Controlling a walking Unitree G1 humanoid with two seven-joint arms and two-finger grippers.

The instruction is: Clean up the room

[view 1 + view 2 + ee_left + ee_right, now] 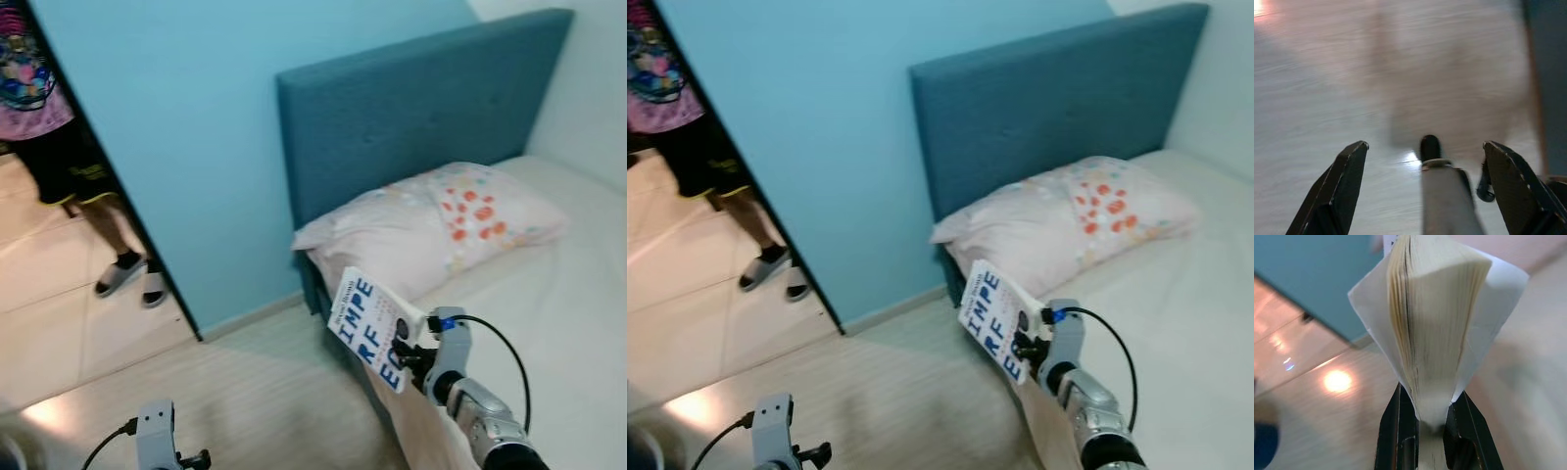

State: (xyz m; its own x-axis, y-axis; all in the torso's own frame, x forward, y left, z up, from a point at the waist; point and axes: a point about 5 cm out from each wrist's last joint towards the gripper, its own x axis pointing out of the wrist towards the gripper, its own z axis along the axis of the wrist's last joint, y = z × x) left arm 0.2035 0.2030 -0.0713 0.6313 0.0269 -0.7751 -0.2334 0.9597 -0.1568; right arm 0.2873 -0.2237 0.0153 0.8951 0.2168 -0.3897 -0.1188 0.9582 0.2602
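Observation:
My right gripper (pixel 404 345) is shut on a white paperback book (pixel 369 327) with large blue letters on its cover. It holds the book in the air at the near corner of the bed, just in front of the pillow (pixel 431 223). In the right wrist view the book's yellowed page edges (pixel 1432 328) fan out above the two black fingers (pixel 1396 431) clamped on them. My left gripper (pixel 1425 161) hangs low over the pale wooden floor (pixel 1352 73), open with nothing between its fingers; its wrist (pixel 157 431) shows at the bottom left.
A bed with a white sheet (pixel 549 333) and a blue upholstered headboard (pixel 411 108) fills the right. A light blue wall (pixel 176 127) stands to its left. A person's legs in sandals (pixel 122 269) stand on the tiled floor beyond the doorway.

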